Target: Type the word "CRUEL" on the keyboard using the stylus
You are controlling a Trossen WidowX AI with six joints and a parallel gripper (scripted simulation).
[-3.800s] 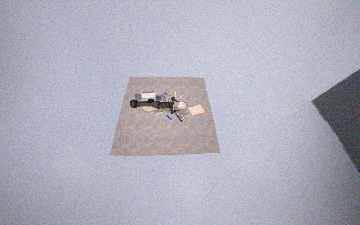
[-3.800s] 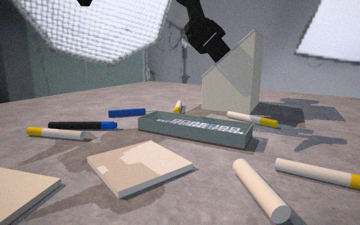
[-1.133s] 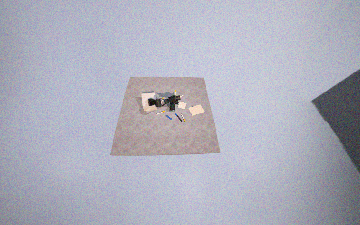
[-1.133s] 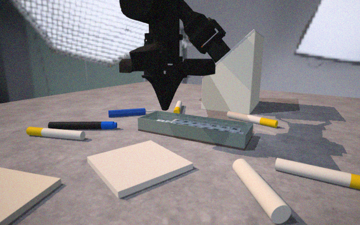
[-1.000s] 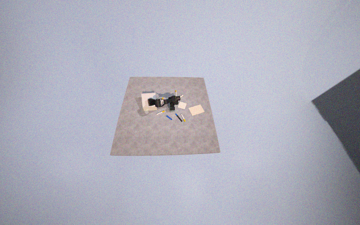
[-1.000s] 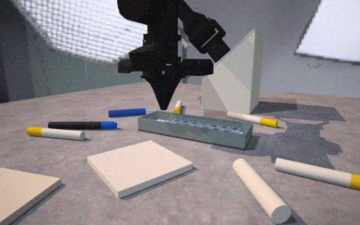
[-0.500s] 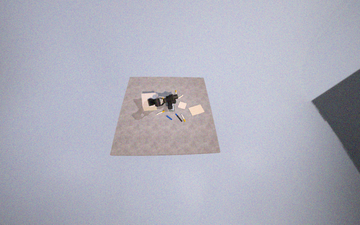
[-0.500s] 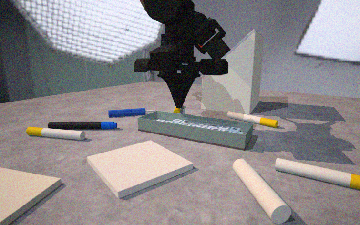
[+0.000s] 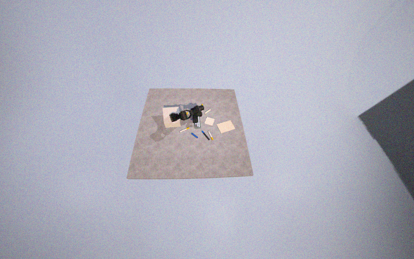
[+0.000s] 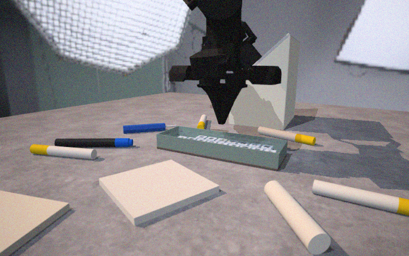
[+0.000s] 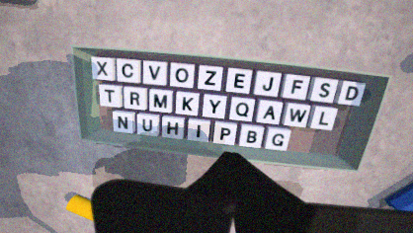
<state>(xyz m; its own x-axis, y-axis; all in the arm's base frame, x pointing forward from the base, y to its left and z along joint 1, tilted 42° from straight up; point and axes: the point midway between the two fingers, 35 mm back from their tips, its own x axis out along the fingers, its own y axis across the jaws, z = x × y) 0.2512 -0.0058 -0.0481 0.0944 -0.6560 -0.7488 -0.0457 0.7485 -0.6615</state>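
My gripper is shut with its fingertips together and holds nothing. It is above the keyboard, a green-walled tray of white letter keys. In the wrist view the fingertips appear at its near wall, just below the P and B keys. C and E show in the top row, R and L in the middle row, and U in the bottom row. A blue pen with a thin pale tip, which looks like the stylus, lies on the desk beyond the keyboard's left end in the exterior view.
A black marker with a blue cap and a white and yellow stick lie left of the keyboard. A square tile and a plain white rod lie in front. A tall white wedge block stands behind.
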